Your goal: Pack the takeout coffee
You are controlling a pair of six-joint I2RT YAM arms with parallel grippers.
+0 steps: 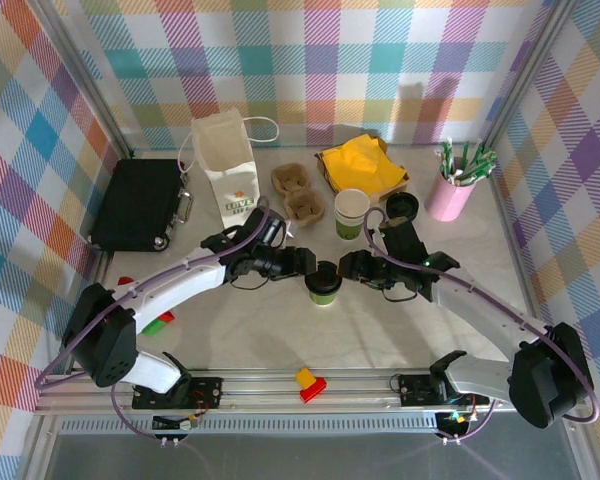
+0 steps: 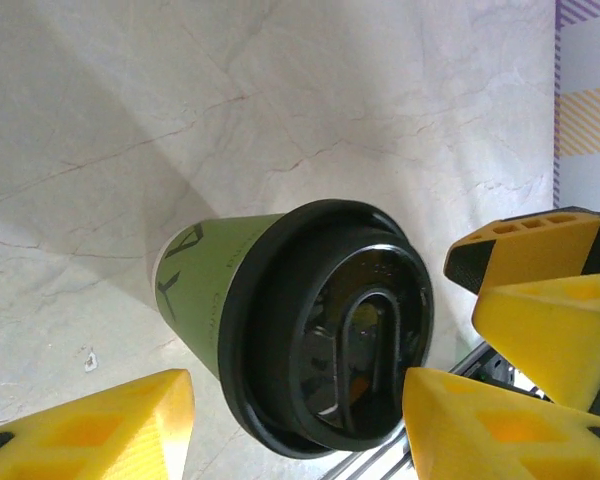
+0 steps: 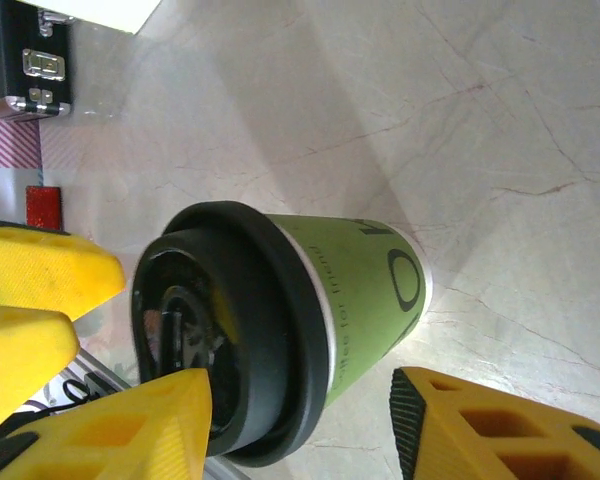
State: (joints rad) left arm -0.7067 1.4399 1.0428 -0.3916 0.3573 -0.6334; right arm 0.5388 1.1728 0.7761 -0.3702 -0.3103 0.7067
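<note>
Top external view puts the takeout coffee (image 1: 323, 287) upright on the counter (image 1: 280, 340), its black lid (image 2: 330, 330) on, so capping looks done and packing is not. My left end effector (image 1: 308, 263) sits just left of the coffee and my right end effector (image 1: 346, 268) just right of it. Both have jaws parted, gripping nothing I can see. The white paper bag (image 1: 223, 160) stands beyond the coffee, to its left. Lifting and bagging remain, I judge.
</note>
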